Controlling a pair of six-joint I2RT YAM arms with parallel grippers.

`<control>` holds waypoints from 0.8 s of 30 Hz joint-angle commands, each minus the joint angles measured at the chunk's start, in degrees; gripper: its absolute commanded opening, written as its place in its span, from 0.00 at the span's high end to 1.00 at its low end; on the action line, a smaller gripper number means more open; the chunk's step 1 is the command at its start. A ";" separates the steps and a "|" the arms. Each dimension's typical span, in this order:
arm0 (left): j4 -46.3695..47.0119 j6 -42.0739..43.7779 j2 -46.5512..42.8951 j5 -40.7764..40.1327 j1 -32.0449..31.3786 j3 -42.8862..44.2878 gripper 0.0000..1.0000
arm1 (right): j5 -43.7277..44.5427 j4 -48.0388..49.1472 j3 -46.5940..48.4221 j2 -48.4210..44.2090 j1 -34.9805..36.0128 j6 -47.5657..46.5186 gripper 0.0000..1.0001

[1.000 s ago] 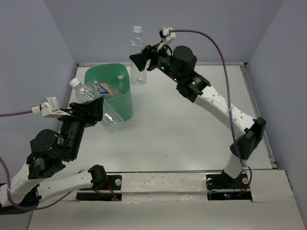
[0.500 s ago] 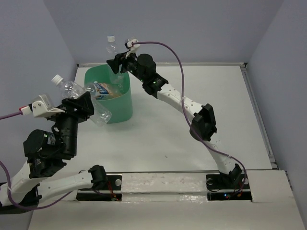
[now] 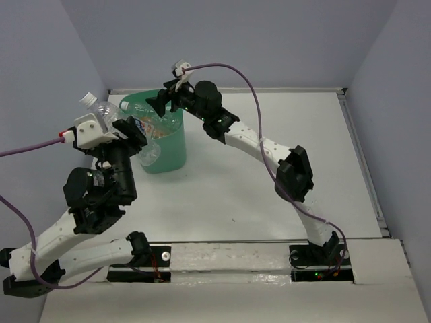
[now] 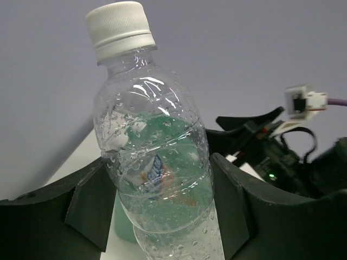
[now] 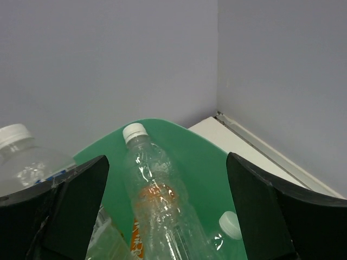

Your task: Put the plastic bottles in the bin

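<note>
Bottles (image 5: 154,189) lying inside bin (image 3: 174,151) | left gripper (image 3: 128,134) at bin's near-left rim, clamped on tilted clear bottle (image 4: 152,162) | right gripper (image 3: 163,102) over bin's far rim, spread wide, holding nothing

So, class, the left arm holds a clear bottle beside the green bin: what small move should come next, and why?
Probably shift the left gripper a little farther over the bin before letting go. It is shut on the clear bottle, which hangs tilted at the left rim, not clearly over the opening. The right gripper is open above the bin.
</note>
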 commanded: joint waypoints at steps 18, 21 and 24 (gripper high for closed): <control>-9.69 -19.08 33.51 27.72 37.16 18.40 0.54 | 19.26 17.05 -66.04 -50.89 -0.04 4.56 0.28; -6.98 -19.18 36.24 30.09 37.16 18.15 0.54 | 18.47 17.49 -70.79 -53.71 -0.04 5.88 0.28; -0.83 -18.48 38.88 29.83 37.16 12.79 0.54 | 16.63 21.44 -76.32 -56.78 -0.04 7.46 0.29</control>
